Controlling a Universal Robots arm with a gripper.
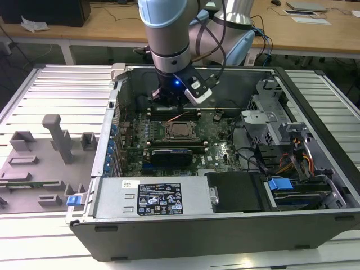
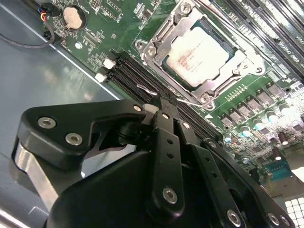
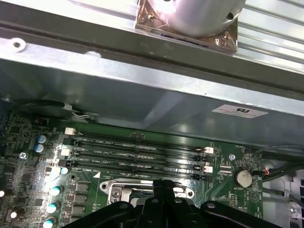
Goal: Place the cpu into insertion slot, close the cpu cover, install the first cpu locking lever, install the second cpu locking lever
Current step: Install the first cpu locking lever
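The cpu (image 2: 199,54) already sits in the insertion slot (image 1: 171,133) on the green board, and the cpu cover (image 2: 161,42) lies shut over its edges. The gripper (image 2: 164,103) has its fingers together, right by a thin locking lever (image 2: 189,100). I think the levers are the job left.

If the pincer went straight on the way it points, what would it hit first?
Probably the thin wire lever along the socket edge, right at the tip of the pincer. Depth is unclear; it could instead land on the memory slots beside it.
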